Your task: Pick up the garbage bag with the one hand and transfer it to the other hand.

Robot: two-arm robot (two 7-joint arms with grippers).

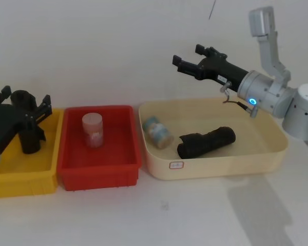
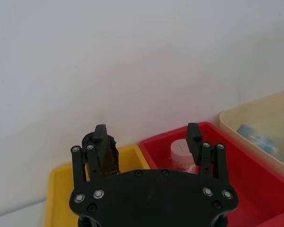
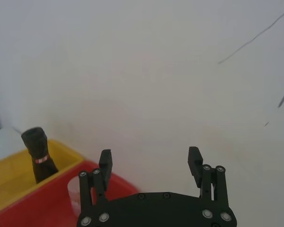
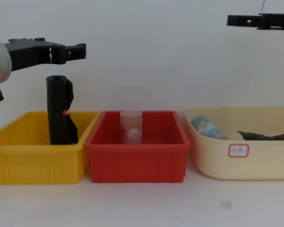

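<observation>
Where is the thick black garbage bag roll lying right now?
In the head view the garbage bag lies on its side in the cream bin on the robot's right, beside a small blue-labelled jar, below the raised right end effector.

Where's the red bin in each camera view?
Head view: red bin left of centre, between yellow bin and beige tub.
Left wrist view: beyond the left gripper.
Right wrist view: beyond the right gripper.
Chest view: bottom centre.
Shared landmark: the yellow bin alongside it.
</observation>
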